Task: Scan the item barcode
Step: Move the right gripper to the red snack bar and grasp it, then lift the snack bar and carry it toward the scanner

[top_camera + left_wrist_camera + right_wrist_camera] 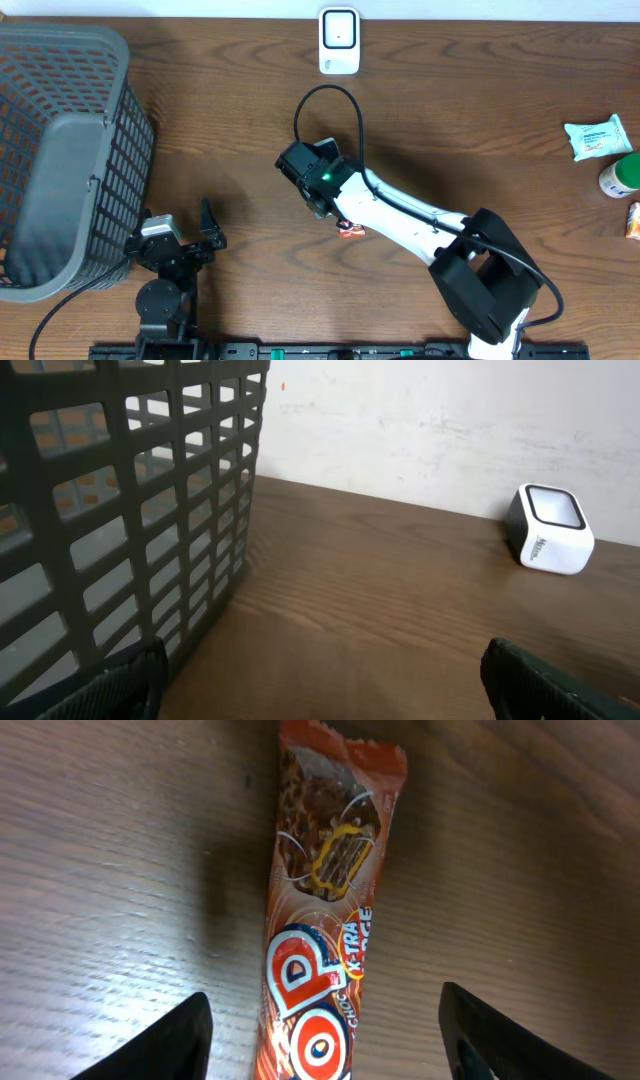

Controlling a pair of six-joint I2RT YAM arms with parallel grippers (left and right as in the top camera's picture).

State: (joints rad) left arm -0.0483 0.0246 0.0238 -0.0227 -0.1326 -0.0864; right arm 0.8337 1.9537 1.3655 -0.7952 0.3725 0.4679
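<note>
The item is an orange-red chocolate bar wrapper (325, 920) lying flat on the wooden table, its length running away from the camera in the right wrist view. My right gripper (325, 1025) hangs over its near end, one finger on each side with table showing in both gaps, so it is open and touches nothing. From overhead only a small orange bit of the bar (350, 230) peeks out under the right arm. The white barcode scanner (339, 40) stands at the table's far edge, also in the left wrist view (548, 528). My left gripper (320, 675) is open and empty.
A large grey mesh basket (60, 150) fills the left side, close beside the left gripper (178, 238). At the right edge lie a wipes pack (597, 136), a green-capped bottle (620, 176) and an orange packet (633, 220).
</note>
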